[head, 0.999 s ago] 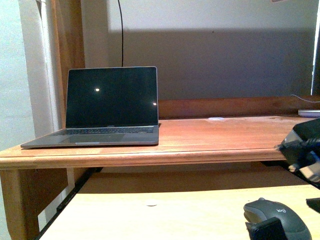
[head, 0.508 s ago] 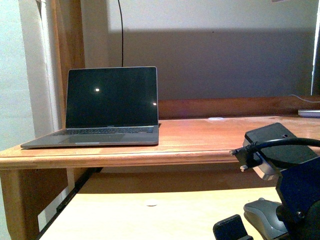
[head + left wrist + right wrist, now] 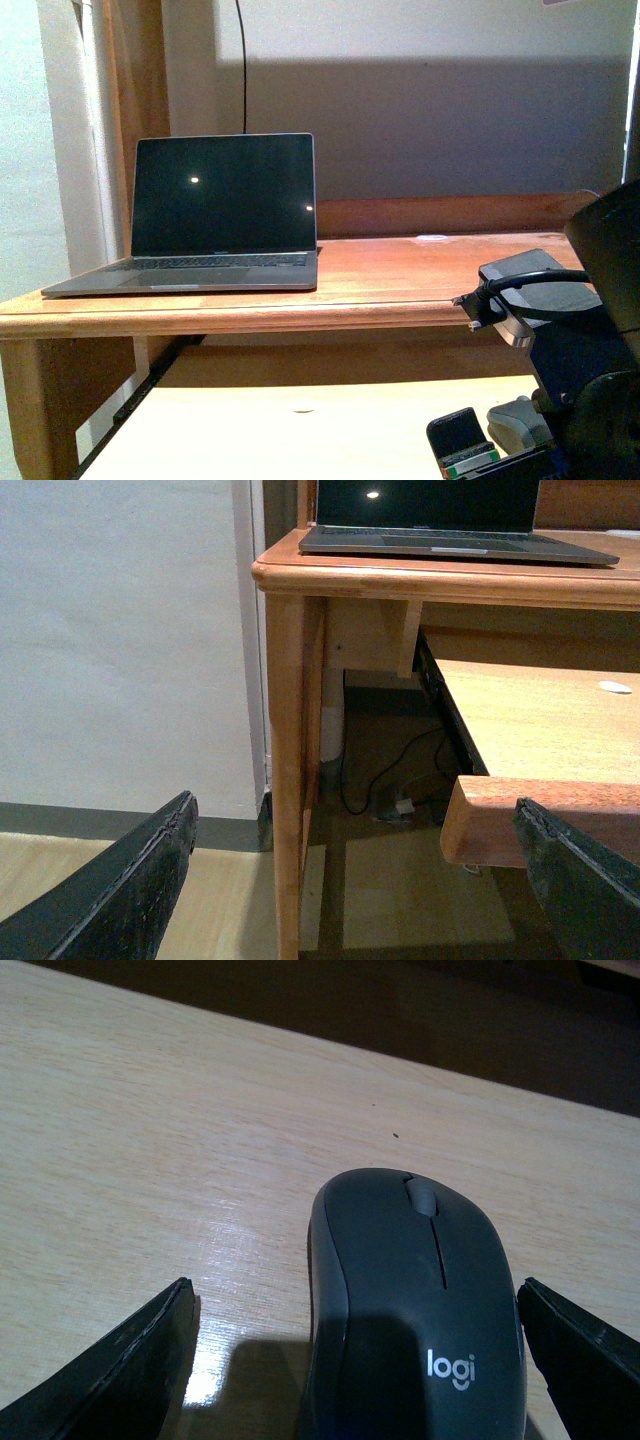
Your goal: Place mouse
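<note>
The dark grey mouse (image 3: 415,1290) lies flat on the pale wooden pull-out shelf (image 3: 150,1140), with its scroll wheel pointing away from the wrist. My right gripper (image 3: 355,1295) is open, and its two fingers stand on either side of the mouse without touching it. In the front view the right arm (image 3: 590,380) covers most of the mouse (image 3: 515,422), which sits at the lower right. My left gripper (image 3: 355,820) is open and empty. It hangs low by the desk's left leg (image 3: 290,780), above the floor.
An open laptop (image 3: 220,210) with a dark screen stands on the left of the upper wooden desktop (image 3: 400,285). A wall is behind the desk. Cables lie on the floor under the desk (image 3: 385,790). A small white spot (image 3: 303,408) is on the shelf.
My right arm has swung in from the right and come down over the mouse. The open fingers now straddle it, and the arm hides most of it in the front view.
</note>
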